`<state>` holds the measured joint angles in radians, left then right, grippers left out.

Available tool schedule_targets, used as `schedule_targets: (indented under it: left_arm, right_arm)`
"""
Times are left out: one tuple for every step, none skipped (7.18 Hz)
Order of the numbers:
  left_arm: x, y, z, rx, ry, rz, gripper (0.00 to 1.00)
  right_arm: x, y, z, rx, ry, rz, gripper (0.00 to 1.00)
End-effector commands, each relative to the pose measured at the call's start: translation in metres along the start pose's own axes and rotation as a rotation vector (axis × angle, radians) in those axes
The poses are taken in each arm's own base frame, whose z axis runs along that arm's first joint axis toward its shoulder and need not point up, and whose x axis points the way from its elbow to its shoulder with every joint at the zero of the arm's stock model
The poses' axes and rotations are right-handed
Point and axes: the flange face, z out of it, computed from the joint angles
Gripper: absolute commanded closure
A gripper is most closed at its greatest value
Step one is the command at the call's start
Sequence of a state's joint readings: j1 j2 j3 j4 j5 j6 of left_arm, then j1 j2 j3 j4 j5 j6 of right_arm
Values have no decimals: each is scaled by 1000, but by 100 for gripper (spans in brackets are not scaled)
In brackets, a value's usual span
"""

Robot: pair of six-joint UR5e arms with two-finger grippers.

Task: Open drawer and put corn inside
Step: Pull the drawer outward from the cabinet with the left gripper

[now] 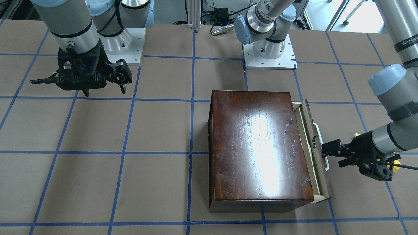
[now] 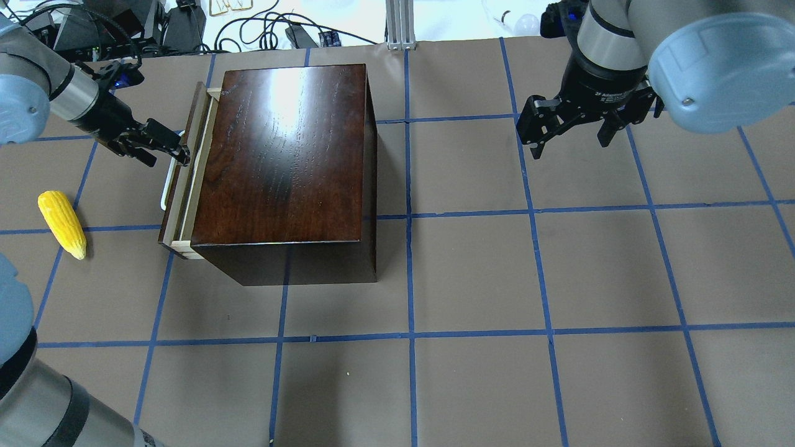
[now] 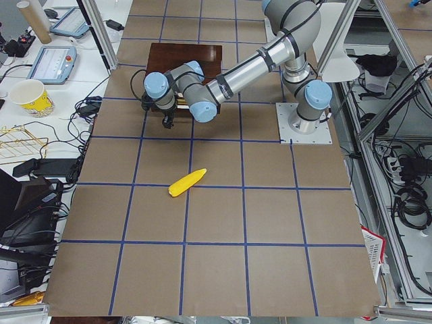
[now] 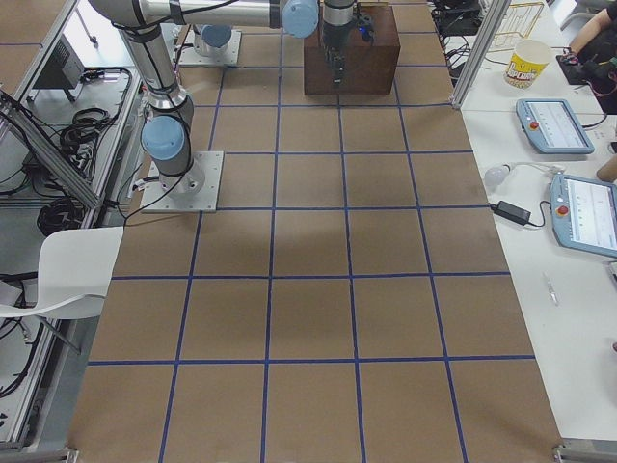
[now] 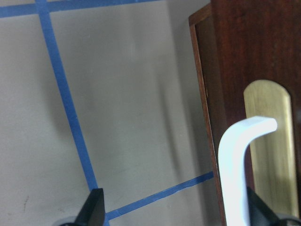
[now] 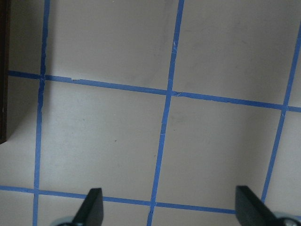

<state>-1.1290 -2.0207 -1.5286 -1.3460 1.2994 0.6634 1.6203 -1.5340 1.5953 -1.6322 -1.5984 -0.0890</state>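
Observation:
The dark-brown wooden box (image 2: 286, 155) stands on the table's left half. Its drawer (image 2: 177, 205) is pulled out a little, so a pale-wood strip shows; it also shows in the front view (image 1: 321, 169). My left gripper (image 2: 168, 146) is open at the drawer's white handle (image 5: 235, 165), which lies between the fingers, close to one fingertip (image 5: 256, 209). The yellow corn (image 2: 62, 223) lies on the table left of the drawer, apart from the gripper, and shows in the left side view (image 3: 187, 183). My right gripper (image 2: 568, 139) is open and empty, above the table to the box's right.
The table is brown paper with a blue tape grid (image 2: 410, 335). The arm bases (image 1: 269, 55) stand at the robot's edge. Side benches hold tablets and a paper cup (image 3: 30, 98), off the work surface.

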Motion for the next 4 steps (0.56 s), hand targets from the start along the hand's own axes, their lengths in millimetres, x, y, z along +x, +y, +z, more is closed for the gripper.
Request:
schedule_targets:
  left_arm:
    - [-17, 7, -4, 3, -6, 6, 0]
    - [-21, 7, -3, 1, -5, 20, 0]
    - [-22, 7, -5, 5, -8, 20, 0]
    - [-23, 2, -15, 13, -17, 23, 0]
  right_arm:
    - [1, 0, 0, 0, 0, 2, 0]
    - [-1, 0, 0, 0, 0, -1, 0]
    - [1, 0, 0, 0, 0, 2, 0]
    - [-1, 0, 0, 0, 0, -1, 0]
